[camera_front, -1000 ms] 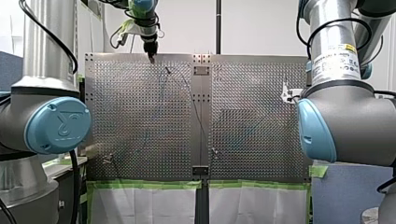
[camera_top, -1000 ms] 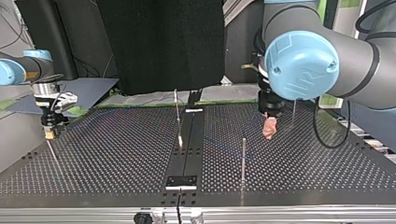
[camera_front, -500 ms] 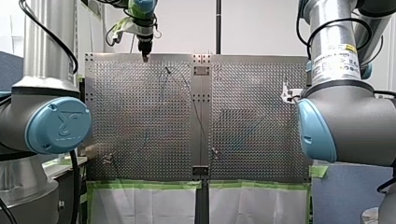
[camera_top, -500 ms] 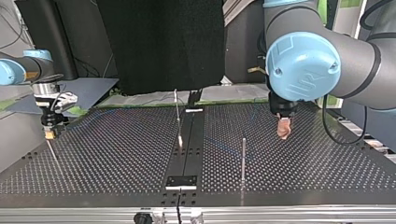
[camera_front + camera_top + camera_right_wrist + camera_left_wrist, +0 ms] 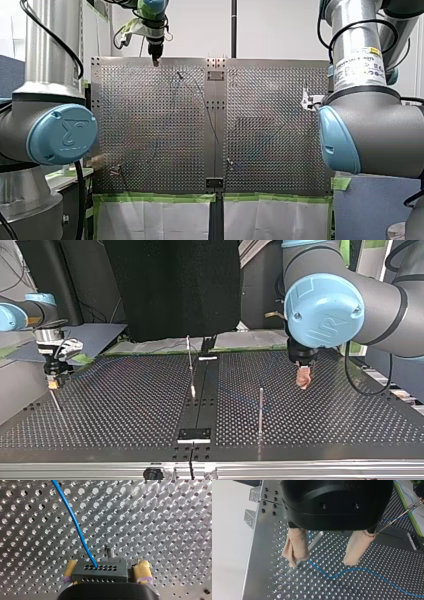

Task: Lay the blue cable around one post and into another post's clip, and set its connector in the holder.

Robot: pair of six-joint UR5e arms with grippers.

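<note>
My left end effector hangs open astride the blue cable, which bends past a post beside one pad, while my right end effector grips the connector, likely to control the cable's slack.

Blue cable lies wavy, slack; black connector at end.

Blue cable, far end offscreen

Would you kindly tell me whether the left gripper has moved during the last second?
Yes. In the top view, my left gripper has moved toward the view's right, farther from the upright post.
</note>
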